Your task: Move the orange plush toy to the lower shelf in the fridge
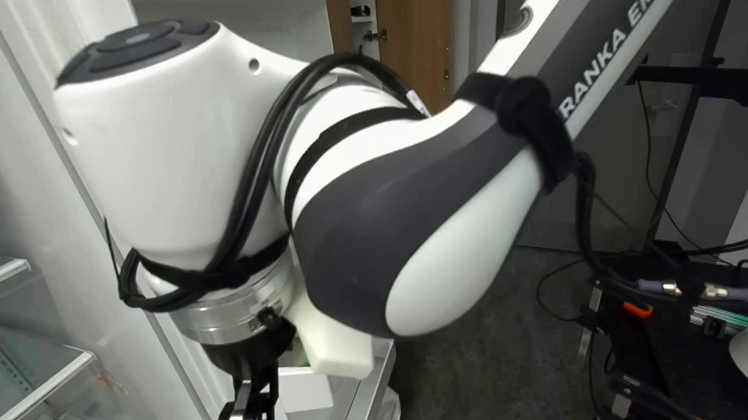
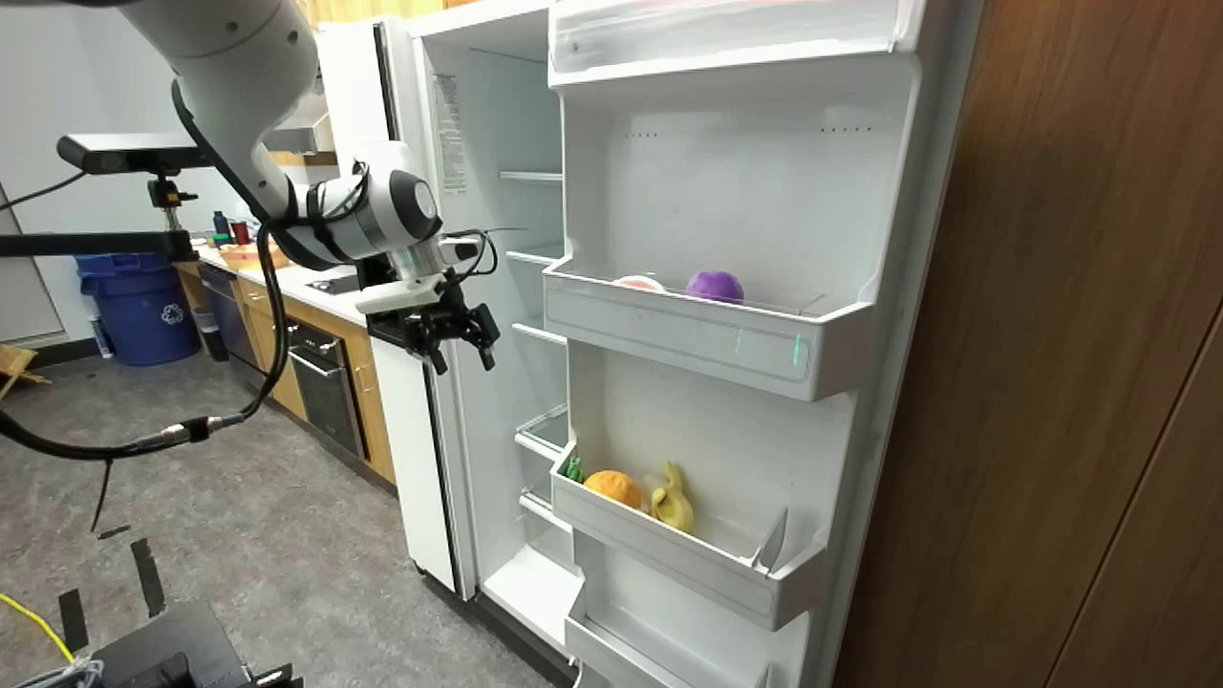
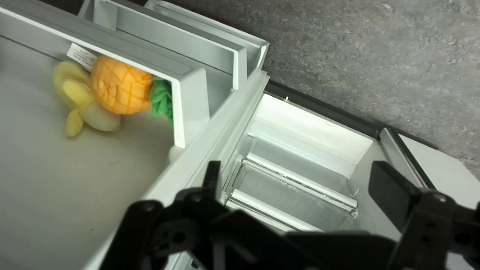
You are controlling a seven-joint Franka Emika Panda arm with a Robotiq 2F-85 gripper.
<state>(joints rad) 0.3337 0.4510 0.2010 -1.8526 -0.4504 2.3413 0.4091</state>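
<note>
Fridge (image 2: pixel 688 420) has its door swung wide, shelf side and bin side both showing. Franka arm (image 1: pixel 350 237) is bent down in front of it. Blue recycling bin (image 2: pixel 143 306) stands well back from both. Upper door bin (image 2: pixel 678 334) and, next one down, lower door bin (image 2: pixel 683 554): long, white plastic, solid fronts. Gripper (image 3: pixel 298 183) hangs in front of the fridge, fingers spread wide, apart from the plushes. Pineapple plush (image 3: pixel 122 85), the orange one, is in the lower door bin, lying on its side, close along the front wall. Banana plush (image 3: pixel 80 95), peel flaps out, lies just beside it, same bin; can't tell if they touch. Purple round item (image 2: pixel 715 286) sits in the upper door bin. White-and-red item (image 2: pixel 638 283) next to it, mostly hidden by the bin front. Green leafy top (image 3: pixel 162 96) of the pineapple points at the bin's end wall. White tag (image 3: pixel 81 56) sticks out by the two plushes; can't tell whose.
</note>
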